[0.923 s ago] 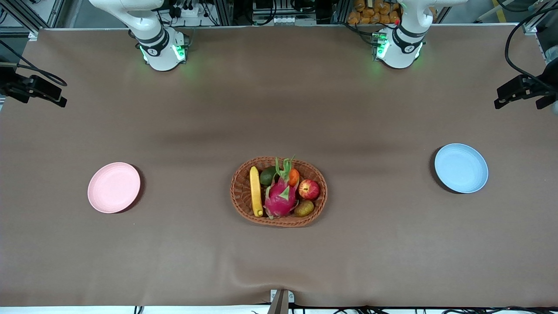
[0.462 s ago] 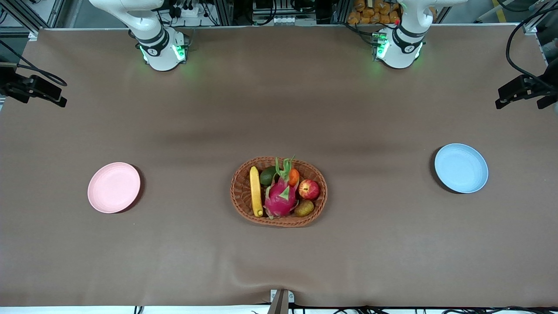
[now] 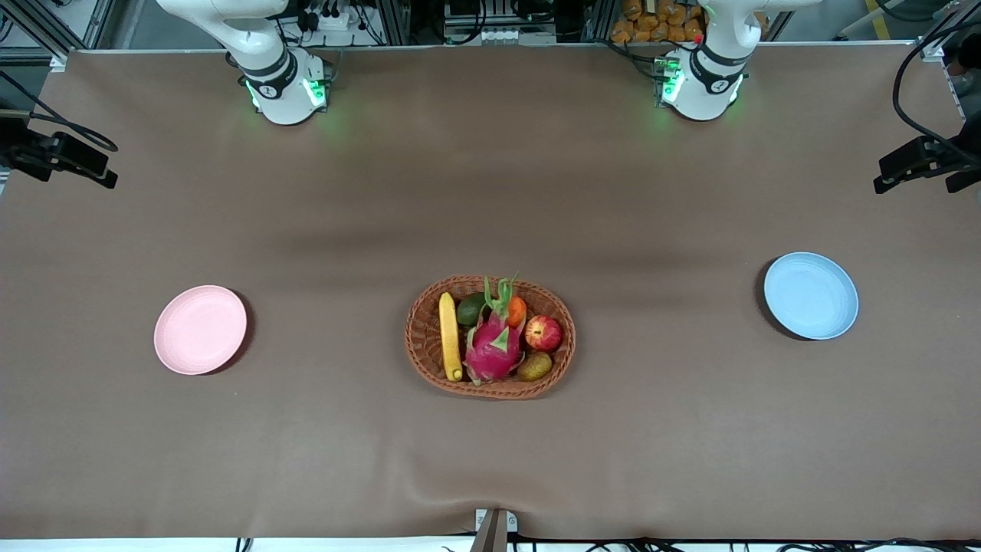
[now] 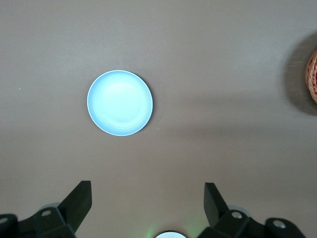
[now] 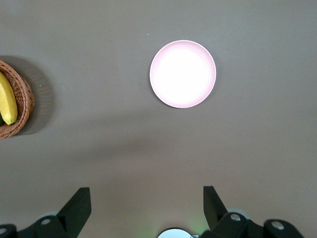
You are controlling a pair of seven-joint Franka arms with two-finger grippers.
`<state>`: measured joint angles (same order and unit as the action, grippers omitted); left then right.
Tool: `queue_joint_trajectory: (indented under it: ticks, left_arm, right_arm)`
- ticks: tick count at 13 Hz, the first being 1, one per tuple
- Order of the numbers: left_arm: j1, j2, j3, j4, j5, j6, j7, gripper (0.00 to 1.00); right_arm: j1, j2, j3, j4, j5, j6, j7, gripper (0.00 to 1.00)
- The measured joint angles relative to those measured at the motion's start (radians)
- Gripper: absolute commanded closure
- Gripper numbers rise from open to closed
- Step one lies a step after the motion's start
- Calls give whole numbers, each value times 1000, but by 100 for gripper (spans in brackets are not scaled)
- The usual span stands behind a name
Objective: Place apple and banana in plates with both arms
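The red apple [image 3: 543, 333] and the yellow banana [image 3: 450, 336] lie in the wicker basket [image 3: 423, 349] at the table's middle. The banana's end also shows in the right wrist view [image 5: 7, 99]. The pale pink plate [image 3: 200, 330] lies bare toward the right arm's end, the light blue plate [image 3: 811, 295] bare toward the left arm's end. My left gripper [image 4: 147, 196] is open and empty, high above the table, with the blue plate [image 4: 120, 102] below it. My right gripper [image 5: 147, 198] is open and empty, high above the pink plate [image 5: 183, 74]. Both hands are at the side edges of the front view.
The basket also holds a pink dragon fruit [image 3: 494, 345], a green fruit [image 3: 470, 309], a small orange-red fruit [image 3: 517, 310] and a brownish-green oval fruit [image 3: 534, 366]. The black things at both table ends are my grippers. The brown cloth is rumpled near the front edge.
The fruits, basket and plates have not moved. My left gripper at the left arm's end of the table has shifted slightly.
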<state>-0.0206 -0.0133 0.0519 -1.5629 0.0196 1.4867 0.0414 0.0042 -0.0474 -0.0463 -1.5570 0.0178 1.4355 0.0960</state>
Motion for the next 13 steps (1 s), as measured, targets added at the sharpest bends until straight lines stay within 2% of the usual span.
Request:
queue_joint_trajectory:
  ticks: [2,5,9,13]
  left_arm:
    - [-16,14,-14,-3,-3,0,0,0]
    - [-55,55,-77,-5,-5,8,-9,0]
    - [-84,189,-188,23,-12,65,-137,0]
    - [-191,322,-209,81,-13,151,-286,0]
  right_arm:
    - [0,0,0,0,0,0,0,0]
    - [0,0,0,0,0,0,0,0]
    - [0,0,-1,1,0,0,0,0]
    - [0,0,-1,0,0,0,0,0]
